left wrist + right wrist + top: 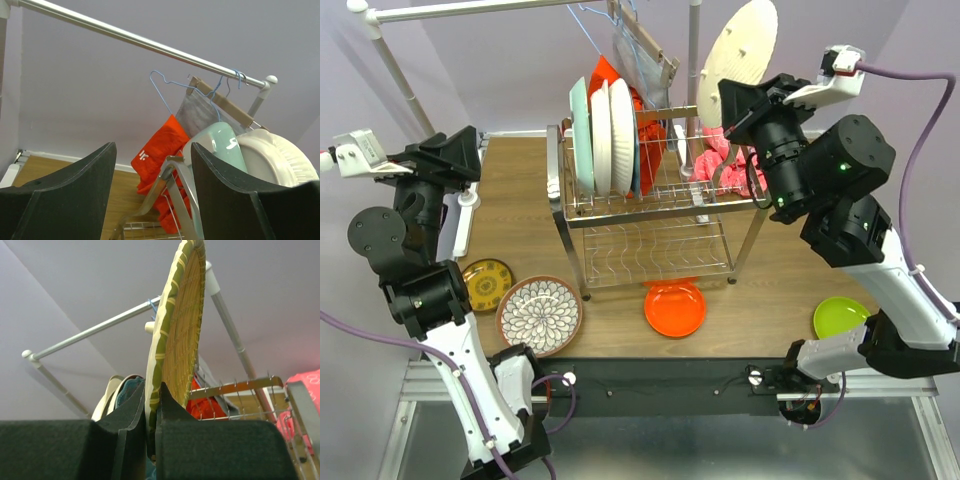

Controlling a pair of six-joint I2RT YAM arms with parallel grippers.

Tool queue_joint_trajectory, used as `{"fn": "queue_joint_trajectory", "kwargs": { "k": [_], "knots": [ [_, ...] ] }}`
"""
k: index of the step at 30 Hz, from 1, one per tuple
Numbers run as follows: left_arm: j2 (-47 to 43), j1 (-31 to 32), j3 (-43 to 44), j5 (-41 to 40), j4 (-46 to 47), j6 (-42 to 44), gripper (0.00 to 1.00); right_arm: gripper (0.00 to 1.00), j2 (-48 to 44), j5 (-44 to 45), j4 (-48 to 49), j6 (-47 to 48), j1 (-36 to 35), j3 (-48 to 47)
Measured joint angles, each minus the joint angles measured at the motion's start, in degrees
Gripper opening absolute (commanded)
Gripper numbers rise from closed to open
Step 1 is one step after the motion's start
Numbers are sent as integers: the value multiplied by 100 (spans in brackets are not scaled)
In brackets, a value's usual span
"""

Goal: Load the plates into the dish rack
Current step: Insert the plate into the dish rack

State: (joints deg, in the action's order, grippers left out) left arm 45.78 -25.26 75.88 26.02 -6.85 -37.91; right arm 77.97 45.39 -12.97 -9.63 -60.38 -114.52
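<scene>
Above the wooden tabletop (520, 220), a tan plate (740, 50) is pinched by the right hand (728, 108) at upper right; the left hand (468, 155) is spread.

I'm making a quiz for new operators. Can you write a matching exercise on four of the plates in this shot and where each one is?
Plates:
1. tan plate
2. orange plate
3. mint plate
4. lime green plate

Places:
A. flat on the table, just in front of the dish rack
B. held on edge in the right gripper, up in the air
C. flat at the table's near right edge
D. standing on edge in the dish rack's upper shelf

Pairs: 1-B, 2-A, 3-D, 4-C
</scene>
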Motion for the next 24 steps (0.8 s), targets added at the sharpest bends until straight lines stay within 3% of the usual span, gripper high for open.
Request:
{"fn": "queue_joint_trajectory", "kwargs": {
  "k": [9, 16, 24],
  "knots": [
    [-142, 0, -164, -120, -232, 181, 70, 1, 101, -402, -955, -1259, 94, 7],
    [-376, 0, -345, -195, -407, 323, 70, 1, 411, -1217, -1506, -2072, 619, 4],
    [-466, 0, -365, -212, -621, 424, 70, 1, 739, -1943, -1864, -2446, 922, 7]
  ]
}}
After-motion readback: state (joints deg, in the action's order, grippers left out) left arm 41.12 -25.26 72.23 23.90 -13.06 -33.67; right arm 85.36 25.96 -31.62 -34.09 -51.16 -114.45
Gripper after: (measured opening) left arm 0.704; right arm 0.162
